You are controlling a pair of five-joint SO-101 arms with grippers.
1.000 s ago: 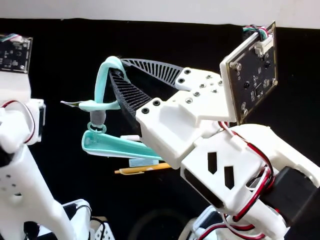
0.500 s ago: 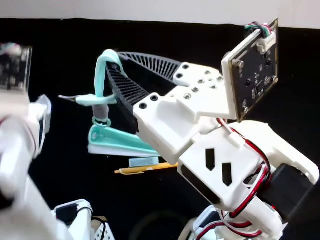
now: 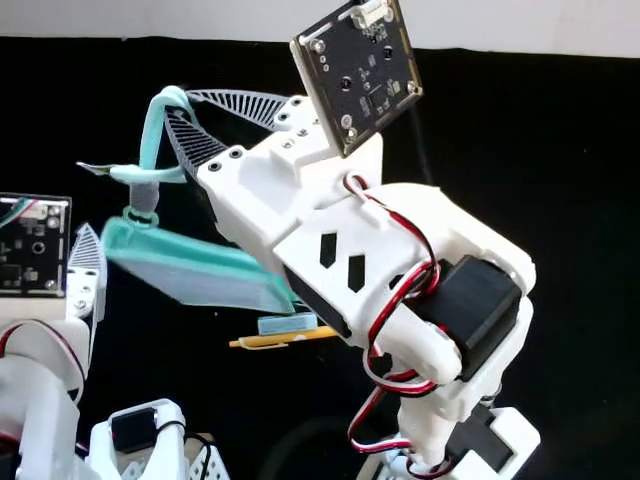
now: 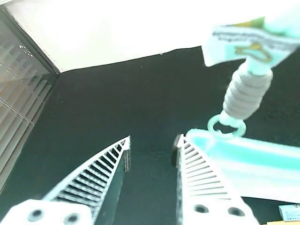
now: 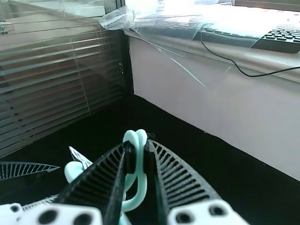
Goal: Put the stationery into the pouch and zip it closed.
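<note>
The pouch (image 3: 190,275) is a flat mint-green case with a zip edge. It hangs slanted above the black table (image 3: 560,150) from a mint strap (image 3: 150,130). A ribbed grey sleeve (image 4: 246,91) and a small ring (image 4: 226,126) join the strap to one corner, and a printed tag (image 4: 243,44) sticks out near the sleeve. The right gripper (image 5: 139,145) is clamped on the top of the strap loop, with its ribbed black fingers pressed against it from both sides. The left gripper (image 4: 153,140) is spread apart and holds nothing, and one finger is just beside the ring end of the pouch. A yellow pen (image 3: 285,340) lies on the table below the pouch's low end, with a pale blue block (image 3: 290,323) right against it.
</note>
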